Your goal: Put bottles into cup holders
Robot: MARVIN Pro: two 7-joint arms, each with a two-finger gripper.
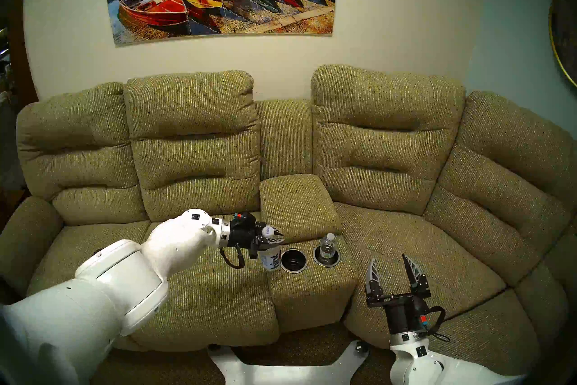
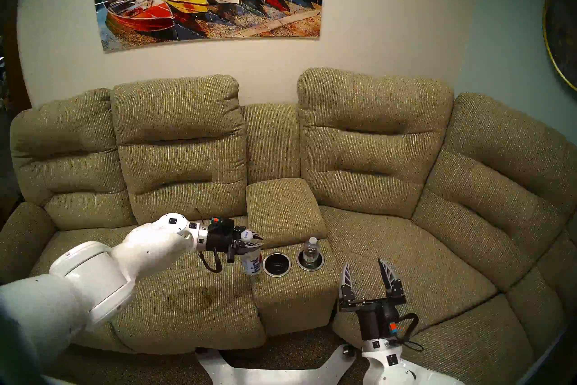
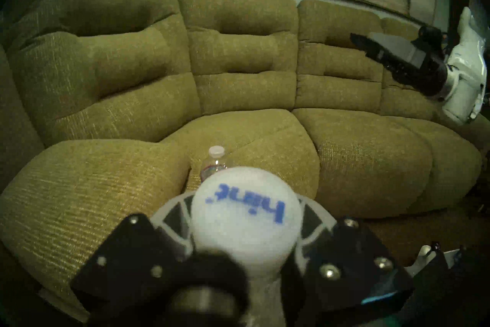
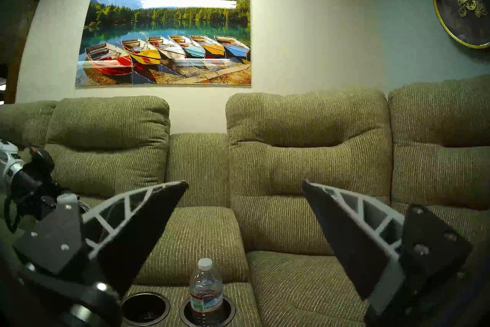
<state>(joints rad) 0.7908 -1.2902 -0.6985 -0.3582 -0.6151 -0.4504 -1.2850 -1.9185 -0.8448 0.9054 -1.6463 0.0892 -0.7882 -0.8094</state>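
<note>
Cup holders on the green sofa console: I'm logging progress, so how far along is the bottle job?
About halfway. Done: the clear plastic bottle with the pale label stands in the right silver-rimmed cup holder. In hand: the left gripper is shut on the white-labelled bottle with blue print, hanging just left of the console. Left: lowering it into the empty left cup holder. The right gripper is open, holding nothing.

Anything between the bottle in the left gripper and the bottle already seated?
Only the empty cup holder, clearest in the head views. It sits between the held bottle in the left gripper and the seated bottle.
</note>
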